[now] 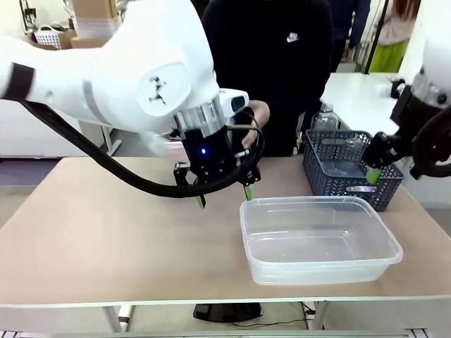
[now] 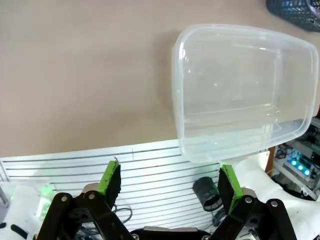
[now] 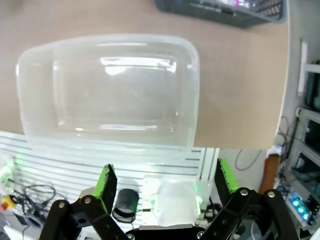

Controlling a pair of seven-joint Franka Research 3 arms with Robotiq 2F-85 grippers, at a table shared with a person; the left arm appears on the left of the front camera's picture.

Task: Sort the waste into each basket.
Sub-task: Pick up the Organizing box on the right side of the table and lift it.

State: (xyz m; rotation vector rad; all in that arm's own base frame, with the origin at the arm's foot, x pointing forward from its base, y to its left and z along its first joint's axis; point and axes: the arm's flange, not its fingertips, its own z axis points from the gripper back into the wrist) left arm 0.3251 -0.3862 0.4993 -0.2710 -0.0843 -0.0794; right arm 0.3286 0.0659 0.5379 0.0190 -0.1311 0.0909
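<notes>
Zero items lay in the clear tub (image 1: 317, 271) while your left gripper (image 1: 222, 189) and right gripper (image 1: 373, 174) hung empty, jaws apart; most sorting seemingly lay ahead

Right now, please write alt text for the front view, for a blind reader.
The open left gripper hangs over the table beside an empty clear tub. Behind the tub stands a dark basket, the right gripper at its right side.

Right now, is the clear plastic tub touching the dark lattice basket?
Apart. In the right wrist view a strip of bare table runs between the clear plastic tub and the dark lattice basket.
</notes>
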